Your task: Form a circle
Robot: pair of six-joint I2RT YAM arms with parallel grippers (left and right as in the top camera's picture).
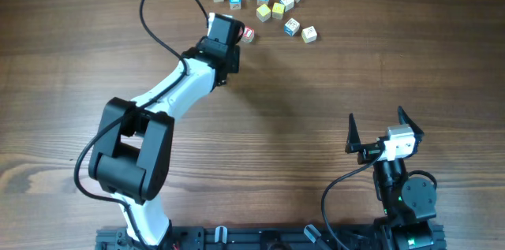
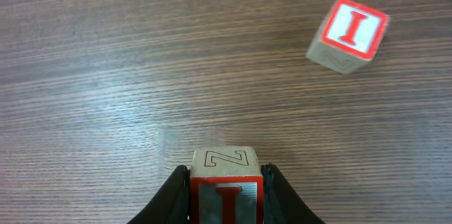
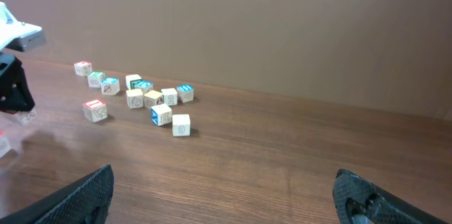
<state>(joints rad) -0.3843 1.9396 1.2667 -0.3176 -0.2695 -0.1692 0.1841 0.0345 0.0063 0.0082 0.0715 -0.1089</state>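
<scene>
Overhead: wood-grain table (image 1: 316,100), left tool (image 2: 227,176) clenching a red-lettered cube (image 2: 224,159), right tool (image 1: 375,116) released, wall (image 3: 282,26) perhaps cardboard.

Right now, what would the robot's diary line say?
left fingers: shut on red-I cube | right fingers: open, empty | other cubes: bunched, no clear circle

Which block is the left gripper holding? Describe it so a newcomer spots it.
Follow the white left arm to the left gripper. The held cube is pinched between its fingers, showing a red-framed "I" and an outlined "Z". The similar loose "I" cube lies free on the table beyond it.
</scene>
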